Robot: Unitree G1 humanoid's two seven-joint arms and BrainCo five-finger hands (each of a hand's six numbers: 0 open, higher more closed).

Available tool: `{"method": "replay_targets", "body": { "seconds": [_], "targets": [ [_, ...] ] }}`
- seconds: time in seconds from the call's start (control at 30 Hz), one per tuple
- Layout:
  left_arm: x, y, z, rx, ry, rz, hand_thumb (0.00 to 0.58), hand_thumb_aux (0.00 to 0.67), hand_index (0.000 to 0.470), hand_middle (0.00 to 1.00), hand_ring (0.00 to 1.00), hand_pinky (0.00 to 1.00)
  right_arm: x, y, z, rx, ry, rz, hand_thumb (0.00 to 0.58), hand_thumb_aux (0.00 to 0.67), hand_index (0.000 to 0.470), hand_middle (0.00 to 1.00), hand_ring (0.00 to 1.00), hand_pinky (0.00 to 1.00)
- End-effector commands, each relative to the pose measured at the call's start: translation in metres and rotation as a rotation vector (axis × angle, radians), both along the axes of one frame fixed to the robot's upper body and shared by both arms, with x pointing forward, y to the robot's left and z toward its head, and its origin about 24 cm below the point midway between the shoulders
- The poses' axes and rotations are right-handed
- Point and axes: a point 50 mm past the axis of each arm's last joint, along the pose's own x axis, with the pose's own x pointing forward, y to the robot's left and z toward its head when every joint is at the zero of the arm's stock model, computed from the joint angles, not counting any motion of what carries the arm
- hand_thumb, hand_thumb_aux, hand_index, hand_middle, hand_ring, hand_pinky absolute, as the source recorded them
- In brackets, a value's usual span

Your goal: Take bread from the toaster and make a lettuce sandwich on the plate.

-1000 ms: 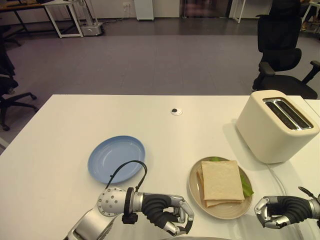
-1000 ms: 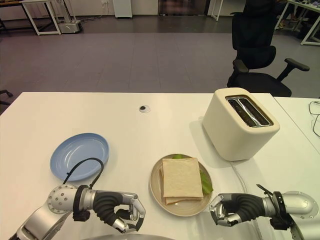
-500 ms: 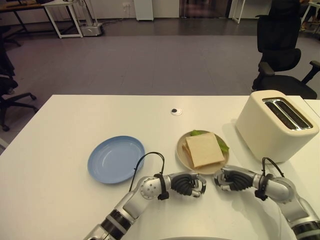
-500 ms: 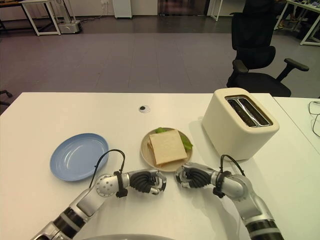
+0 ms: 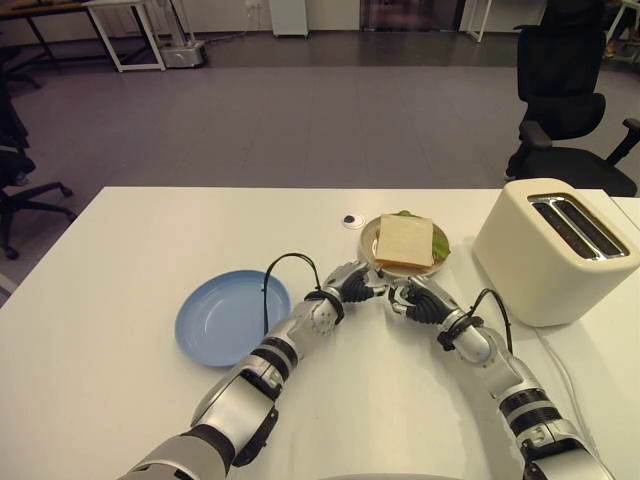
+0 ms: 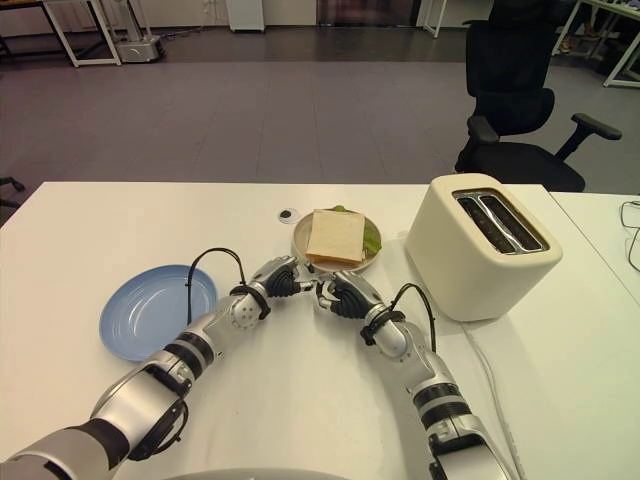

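Blue plate (image 5: 232,318) is noted at the left of the tabletop (image 5: 110,290). The left robot hand (image 5: 358,283) and the right robot hand (image 5: 415,295) are set side by side, fingers curled and nothing gripped, at the near rim of the tan plate (image 5: 371,247). The finished sandwich (image 5: 405,241) is carried on that plate, near the toaster (image 5: 550,255). If the plate is to be slid, low and equal pressure from both sides is advised, so that the top slice is not shifted

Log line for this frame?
sandwich: on plate, lettuce showing | left hand: curled, by plate's near rim | right hand: curled, beside it | toaster: right of plate
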Motion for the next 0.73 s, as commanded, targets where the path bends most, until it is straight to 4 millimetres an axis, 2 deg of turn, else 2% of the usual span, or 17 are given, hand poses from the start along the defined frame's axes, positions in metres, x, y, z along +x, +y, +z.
{"method": "replay_targets", "body": {
  "seconds": [0.03,0.07,0.17,0.23,0.37,0.5,0.73],
  "targets": [
    [-0.008,0.003,-0.003,-0.105,-0.023,0.003,0.0,0.0,0.0,0.75,0.75,0.75,-0.002,-0.01,0.012,0.203,-0.031,-0.078,0.0,0.0,0.0,0.22,0.22,0.22],
    [-0.011,0.004,0.0,-0.175,-0.038,0.002,0.0,0.0,0.0,0.58,0.58,0.58,-0.004,-0.013,0.014,0.263,-0.043,-0.096,0.0,0.0,0.0,0.0,0.0,0.0],
    [-0.029,0.012,0.014,-0.393,-0.086,-0.024,0.0,0.0,0.0,0.25,0.25,0.25,-0.011,-0.024,0.024,0.45,-0.072,-0.161,0.0,0.0,0.0,0.0,0.0,0.0],
    [-0.046,0.022,0.03,-0.569,-0.128,-0.027,0.0,0.0,0.0,0.02,0.02,0.02,-0.015,-0.034,0.029,0.603,-0.068,-0.21,0.0,0.0,0.0,0.0,0.0,0.0],
    [-0.075,0.043,0.059,-0.816,-0.172,-0.002,0.0,0.0,0.0,0.0,0.0,0.0,-0.026,-0.04,0.037,0.805,-0.045,-0.217,0.0,0.0,0.0,0.0,0.0,0.0],
    [-0.095,0.065,0.075,-0.937,-0.183,0.041,0.0,0.0,0.0,0.0,0.0,0.0,-0.043,-0.04,0.042,0.848,-0.051,-0.19,0.0,0.0,0.0,0.0,0.0,0.0],
    [-0.122,0.093,0.076,-0.988,-0.138,0.114,0.0,0.0,0.0,0.0,0.0,0.0,-0.063,-0.049,0.036,0.866,-0.035,-0.238,0.0,0.0,0.0,0.0,0.0,0.0]
  ]
}}
